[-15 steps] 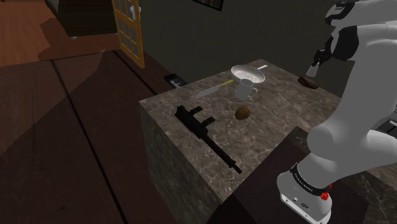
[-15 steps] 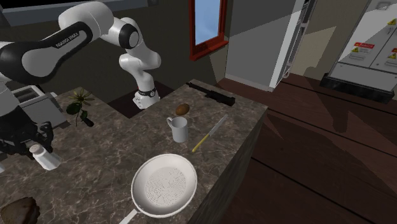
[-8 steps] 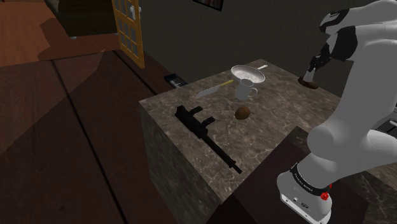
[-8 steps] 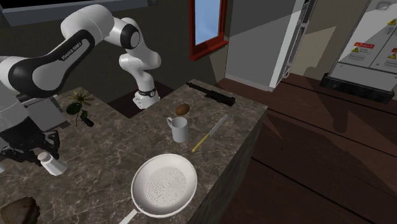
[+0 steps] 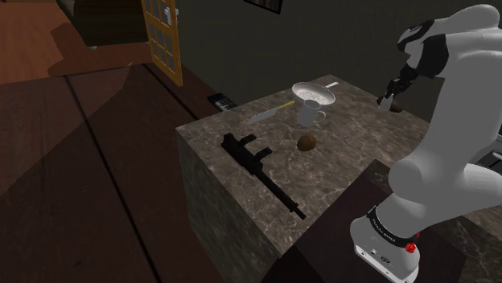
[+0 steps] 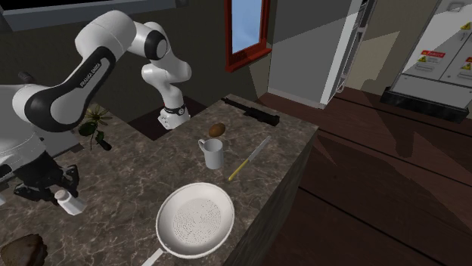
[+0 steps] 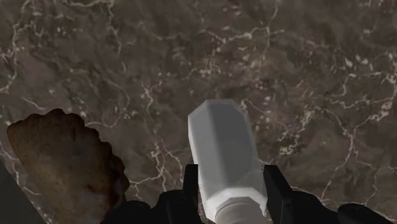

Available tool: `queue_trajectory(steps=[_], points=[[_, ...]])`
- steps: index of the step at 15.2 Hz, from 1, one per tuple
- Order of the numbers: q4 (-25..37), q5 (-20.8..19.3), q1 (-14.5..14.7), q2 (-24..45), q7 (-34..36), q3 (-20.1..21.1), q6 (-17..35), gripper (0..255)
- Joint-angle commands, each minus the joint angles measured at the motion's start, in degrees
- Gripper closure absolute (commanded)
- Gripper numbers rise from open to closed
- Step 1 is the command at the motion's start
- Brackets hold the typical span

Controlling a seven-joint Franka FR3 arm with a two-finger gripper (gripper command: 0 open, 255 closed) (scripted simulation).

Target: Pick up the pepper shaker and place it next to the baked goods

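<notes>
Gripping white pepper shaker point(image 7: 219, 140): gripper point(image 7: 232, 173) clamped on its two sides, over dark marbled surface point(image 7: 286, 63). Brown baked lump point(image 7: 60, 162) near shaker, not touching; in second exterior view roughly 7 o'clock from it. Shaker possibly just off surface, hard to tell.

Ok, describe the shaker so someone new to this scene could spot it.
Start at the dark marbled counter, then find the black gripper over it, beside a brown loaf. The shaker is the pale faceted bottle clasped between the fingers; the loaf is dark and lumpy.
</notes>
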Motion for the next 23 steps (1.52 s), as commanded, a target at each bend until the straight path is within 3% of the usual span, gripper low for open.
queue_trajectory(steps=[1, 6, 14, 15, 20, 23], points=[[-0.53, 0.34, -0.04, 0.54, -0.23, 0.2, 1.04, 255], [-2.47, 1.25, -0.09, 1.81, -1.04, 0.75, 4.04, 255], [-2.57, 1.3, -0.1, 1.89, -1.08, 0.78, 4.2, 255], [-2.57, 1.3, -0.1, 1.88, -1.08, 0.78, 4.2, 0], [-2.57, 1.3, -0.1, 1.89, -1.08, 0.78, 4.2, 0], [0.07, -0.06, -0.18, -0.18, -0.2, -0.1, -0.21, 0]])
